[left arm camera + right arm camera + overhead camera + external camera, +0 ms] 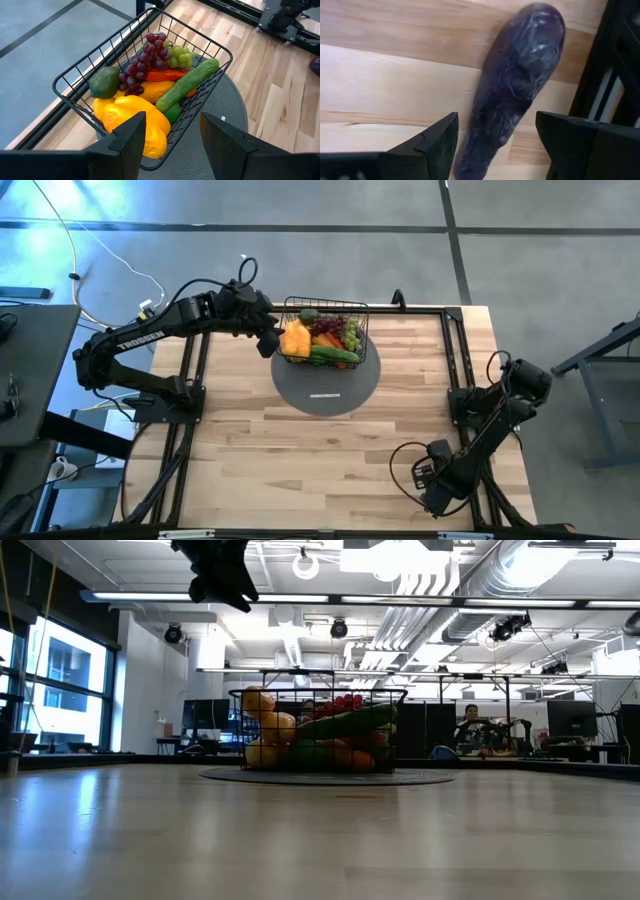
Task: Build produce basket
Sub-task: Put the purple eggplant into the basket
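Note:
The black wire basket stands on a grey round mat at the table's far middle. It holds the produce: yellow fruit, a cucumber, red and green grapes, a red chili and a green fruit. My left gripper hangs open above the basket's left end, with nothing between its fingers. My right gripper, near the table's front right, points down, open. A purple eggplant lies flat on the wood, one end between the right fingers. No touch shows.
Black frame rails run along the table's left and right sides, and one stands close beside the eggplant. Bare wood lies between the mat and the front edge. A person sits in the room beyond the table.

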You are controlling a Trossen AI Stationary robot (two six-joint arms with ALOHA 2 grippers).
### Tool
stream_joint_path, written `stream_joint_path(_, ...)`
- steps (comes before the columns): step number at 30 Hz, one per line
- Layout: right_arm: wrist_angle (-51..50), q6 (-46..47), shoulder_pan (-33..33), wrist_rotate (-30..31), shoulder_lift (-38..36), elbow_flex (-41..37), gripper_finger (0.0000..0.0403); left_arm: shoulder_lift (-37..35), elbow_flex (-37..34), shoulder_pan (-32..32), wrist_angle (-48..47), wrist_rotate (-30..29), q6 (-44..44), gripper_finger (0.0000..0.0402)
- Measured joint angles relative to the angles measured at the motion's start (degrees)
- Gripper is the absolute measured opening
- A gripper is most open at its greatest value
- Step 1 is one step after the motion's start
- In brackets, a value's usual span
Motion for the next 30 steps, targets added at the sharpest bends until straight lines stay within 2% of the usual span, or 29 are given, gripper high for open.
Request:
stream_joint_path(4,0.0,0.3,0.0,-2.3,2.2,0.0,0.0248,0.0,0.0,0.0,0.0,0.0,0.1,0.0174)
stream_joint_path(9,1.5,0.4,0.3,-2.3,4.8,0.0,0.0246,0.0,0.0,0.0,0.0,0.0,0.1,0.0174)
stream_joint_path(12,2.5,0.4,0.2,-2.3,5.4,0.2,0.0230,0.0,0.0,0.0,0.0,0.0,0.1,0.0174)
stream_joint_path(15,3.0,0.3,0.2,-1.9,5.4,0.2,0.0191,0.0,0.0,0.0,0.0,0.0,0.1,0.0174)
stream_joint_path(21,3.4,-1.0,-0.4,-1.7,4.7,0.0,0.0076,0.0,0.0,0.0,0.0,0.0,0.1,0.0174)
stream_joint_path(25,5.4,-2.1,-1.4,1.9,2.8,0.0,0.0069,0.0,0.0,0.0,0.0,0.0,0.1,0.0174)
stream_joint_path(30,6.7,-4.1,-4.2,10.5,-1.6,0.0,0.0069,0.0,0.0,0.0,0.1,0.0,0.2,0.0174)
